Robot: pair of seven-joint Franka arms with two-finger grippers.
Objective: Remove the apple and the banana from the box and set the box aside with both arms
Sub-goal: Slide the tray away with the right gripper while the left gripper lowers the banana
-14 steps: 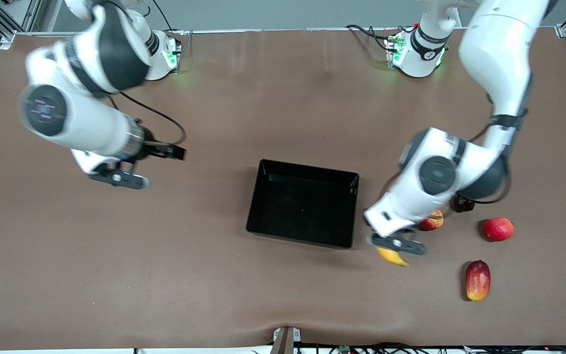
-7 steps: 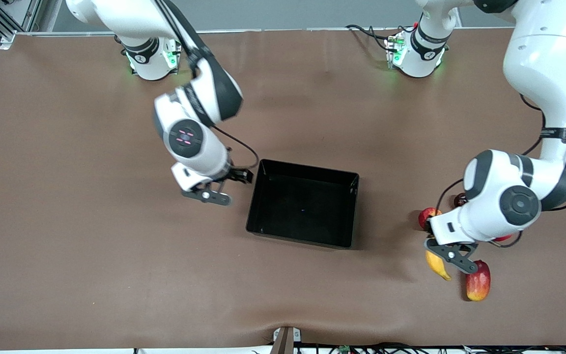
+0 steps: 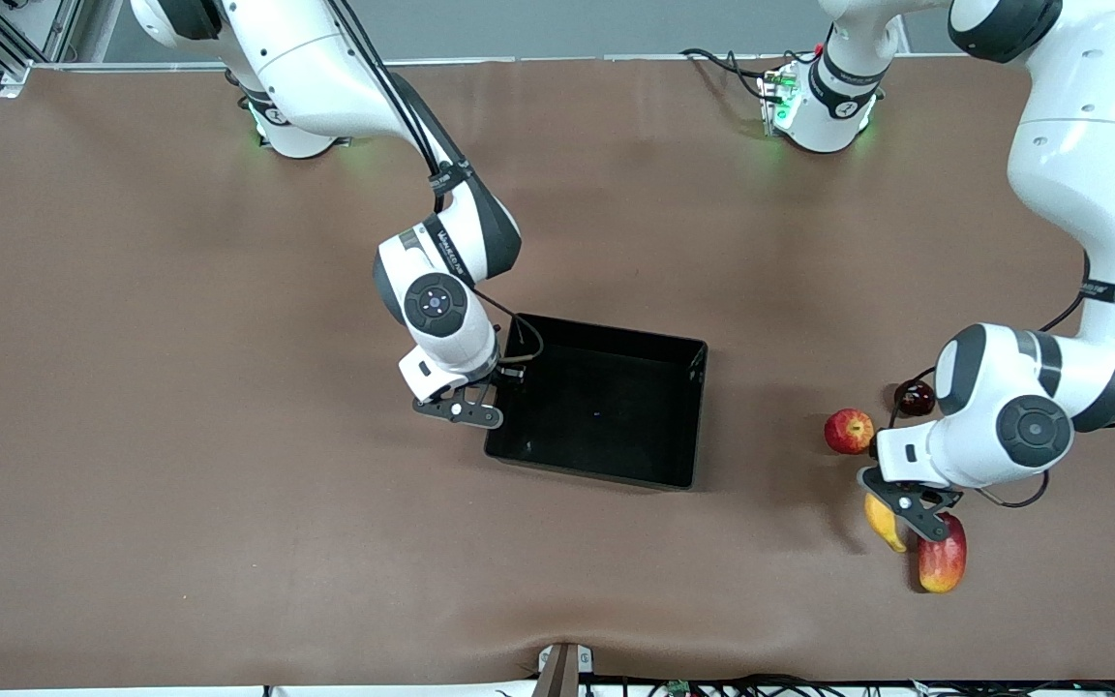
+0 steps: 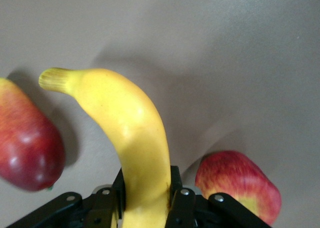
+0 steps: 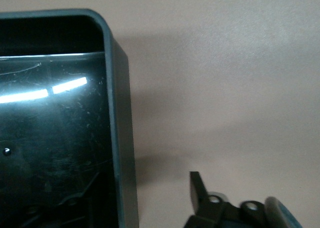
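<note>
The black box point(image 3: 606, 336) sits mid-table. My right gripper point(image 3: 502, 379) is open at the box wall toward the right arm's end. In the right wrist view the wall point(image 5: 120, 138) stands between the jaws of this gripper point(image 5: 135, 203), and one finger point(image 5: 197, 188) shows outside the box. My left gripper point(image 3: 891, 513) is shut on the yellow banana point(image 3: 882, 523), low over the table beside the other fruit. The left wrist view shows the banana point(image 4: 130, 133) clamped in this gripper point(image 4: 145, 198). The small red apple point(image 3: 849, 431) lies on the table, farther from the front camera than the banana.
A red and yellow oblong fruit point(image 3: 942, 560) lies right beside the held banana. A small dark red fruit point(image 3: 914, 397) lies by the left arm's wrist. The left wrist view shows red fruit either side of the banana point(image 4: 27, 138) point(image 4: 237, 183).
My right arm swung in from its end of the table to the box wall. My left arm carried the banana away from the box toward the oblong fruit.
</note>
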